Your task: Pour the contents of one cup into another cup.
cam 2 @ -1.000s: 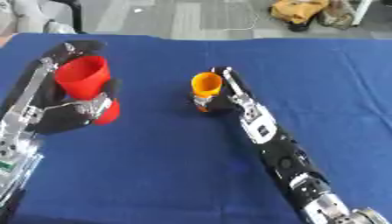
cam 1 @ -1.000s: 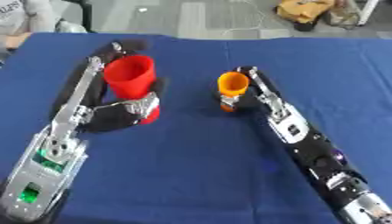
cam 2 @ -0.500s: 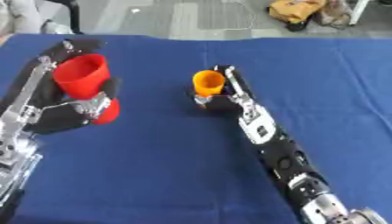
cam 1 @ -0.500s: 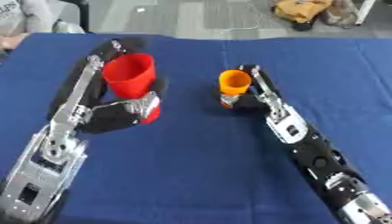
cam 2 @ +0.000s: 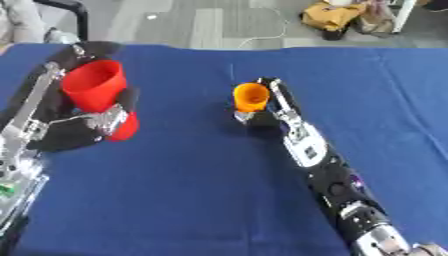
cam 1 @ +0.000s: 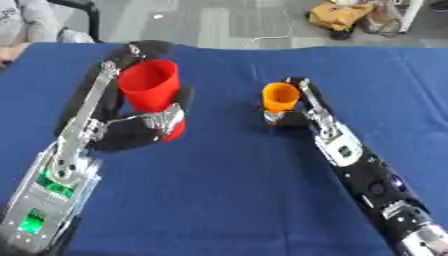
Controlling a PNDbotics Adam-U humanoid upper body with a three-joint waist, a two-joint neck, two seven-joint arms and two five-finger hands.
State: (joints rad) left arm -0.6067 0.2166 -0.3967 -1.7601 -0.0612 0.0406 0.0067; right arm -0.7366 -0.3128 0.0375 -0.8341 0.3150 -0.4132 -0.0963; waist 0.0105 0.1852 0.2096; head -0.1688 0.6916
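A tall red cup (cam 1: 151, 89) is held upright at the left of the blue table (cam 1: 227, 200), my left hand (cam 1: 150, 124) curled round its lower half. To its right a smaller orange cup (cam 1: 280, 96) is gripped by my right hand (cam 1: 289, 115), whose fingers wrap its base. Both cups stand upright, well apart. What the cups hold is not visible.
The blue cloth ends at the far edge (cam 1: 262, 46), with grey floor beyond. A yellow bag (cam 1: 337, 15) lies on that floor. A person's sleeve (cam 1: 31, 22) shows at the far left corner.
My right hand has moved slightly to the right with its cup. The cups are slightly farther apart and stay upright.
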